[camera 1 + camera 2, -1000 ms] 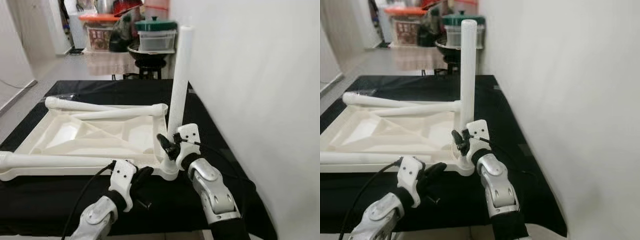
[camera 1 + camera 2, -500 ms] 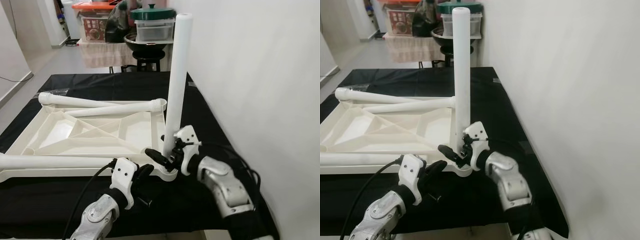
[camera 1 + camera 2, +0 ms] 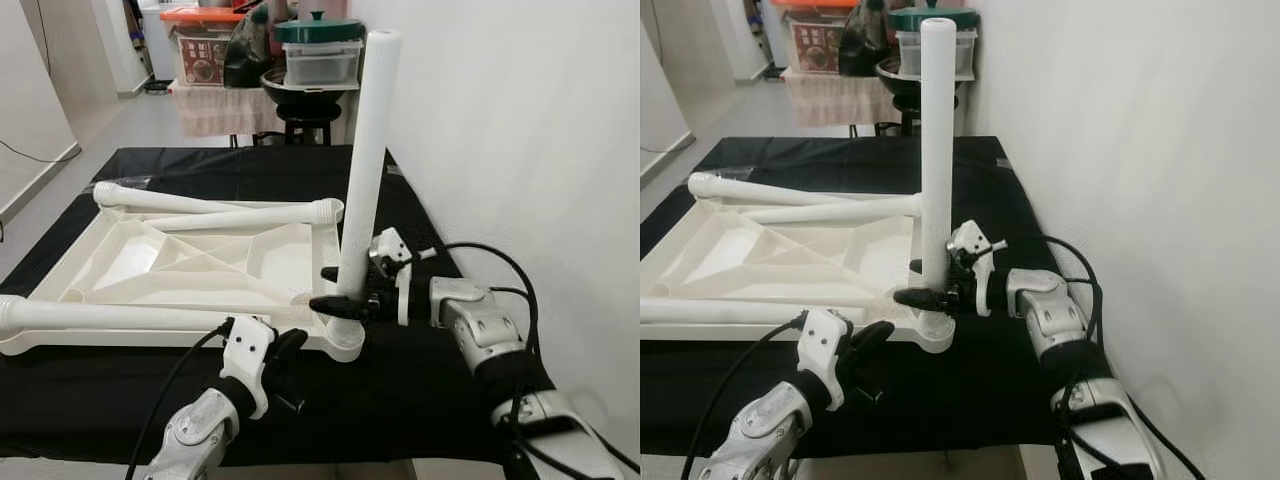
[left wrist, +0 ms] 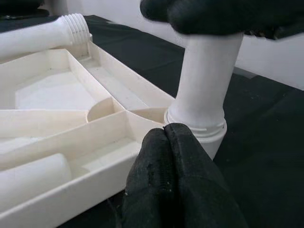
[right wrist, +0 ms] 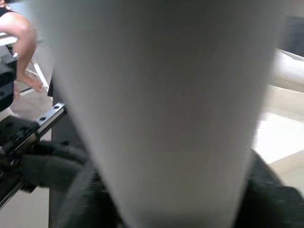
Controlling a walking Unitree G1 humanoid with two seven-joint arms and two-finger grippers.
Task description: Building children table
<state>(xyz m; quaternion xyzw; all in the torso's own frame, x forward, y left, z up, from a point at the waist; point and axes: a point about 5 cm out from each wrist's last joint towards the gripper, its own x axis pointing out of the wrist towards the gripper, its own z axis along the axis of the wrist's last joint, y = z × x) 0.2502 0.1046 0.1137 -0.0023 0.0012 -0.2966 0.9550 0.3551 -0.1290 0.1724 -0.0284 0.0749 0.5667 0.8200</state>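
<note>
Leg: upright white leg (image 3: 365, 170) is standing in the near right corner socket of the upturned white table (image 3: 190, 265), lying on the black tabletop (image 3: 420, 350).
Right pincer (image 3: 335, 290): clenched on the leg's base, likely steadying or screwing it in.
Left pincer (image 3: 285, 345): fingers pressed together, bracing the table's edge by the socket.
Spare legs (image 3: 215, 210): lying across the frame.

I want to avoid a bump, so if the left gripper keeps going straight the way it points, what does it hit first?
Most likely the corner socket of the tabletop frame, where the upright leg stands; the left gripper looks shut, right before it.
</note>
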